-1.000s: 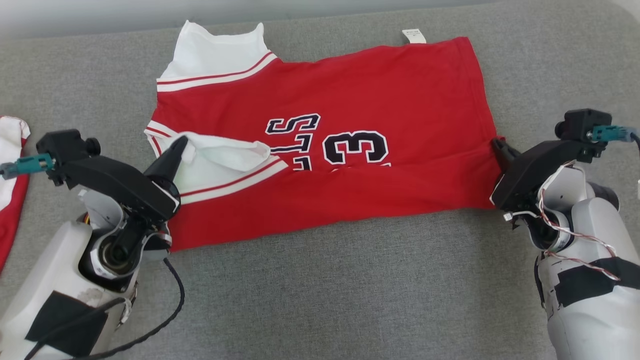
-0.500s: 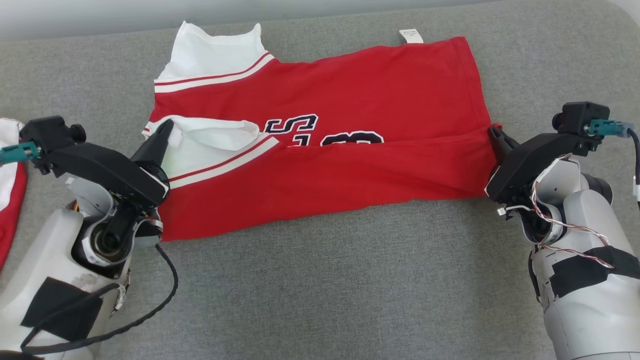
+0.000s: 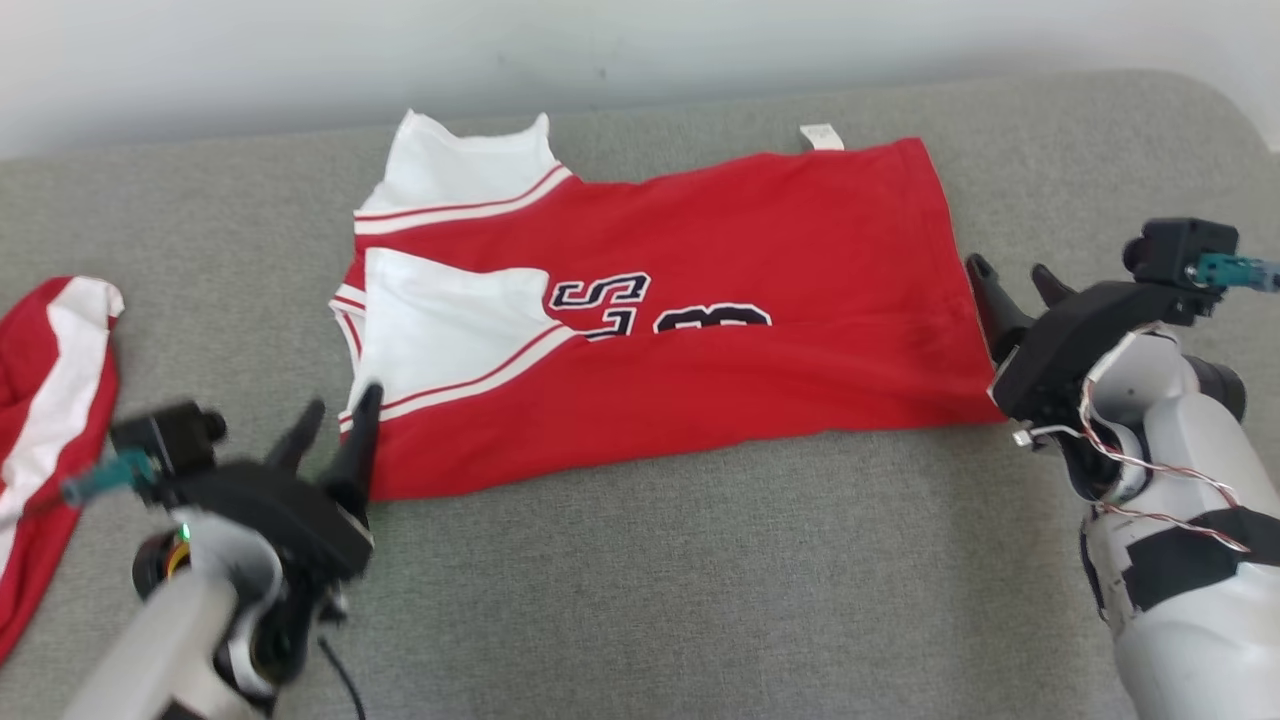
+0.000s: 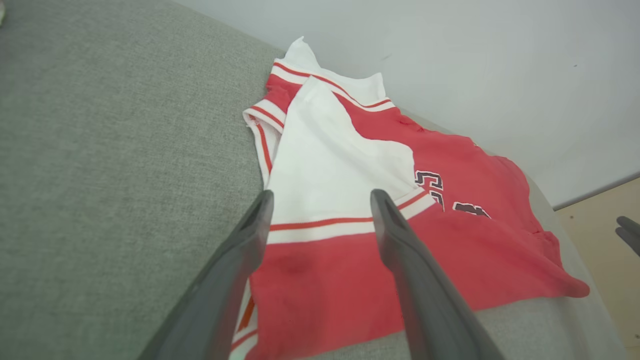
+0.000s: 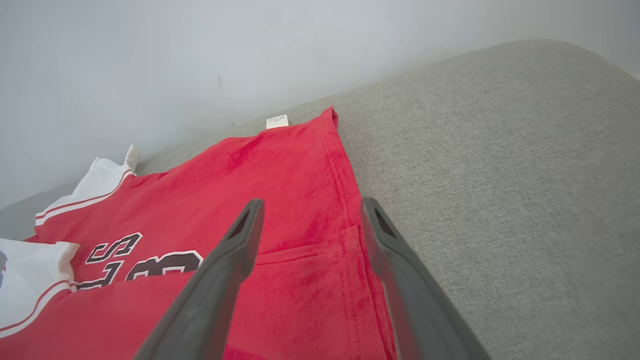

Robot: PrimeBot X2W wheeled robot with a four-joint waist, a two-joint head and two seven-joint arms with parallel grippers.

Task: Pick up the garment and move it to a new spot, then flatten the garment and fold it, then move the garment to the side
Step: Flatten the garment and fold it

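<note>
L gripper [image 3: 343, 398] blurred in head view, 2nd red/white cloth [image 3: 50, 400] cut off at left edge, lettering [image 3: 610, 298] half hidden by fold; both jaws open, empty: jersey [image 3: 700, 400] lies folded on grey cushion [image 3: 650, 580], L over near-left corner, R gripper [image 3: 1008, 267] beside right hem.

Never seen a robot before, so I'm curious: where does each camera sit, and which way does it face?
Head view: on the head, facing forward and down at the folded red-and-white fabric jersey on the grey cloth surface; left pincer and right pincer show, open.
Left wrist view: on that wrist, along its dark fingers to the jersey's white end.
Right wrist view: on that wrist, along its fingers to the jersey's red end.
Shared: both wrist views catch the black lettering.
</note>
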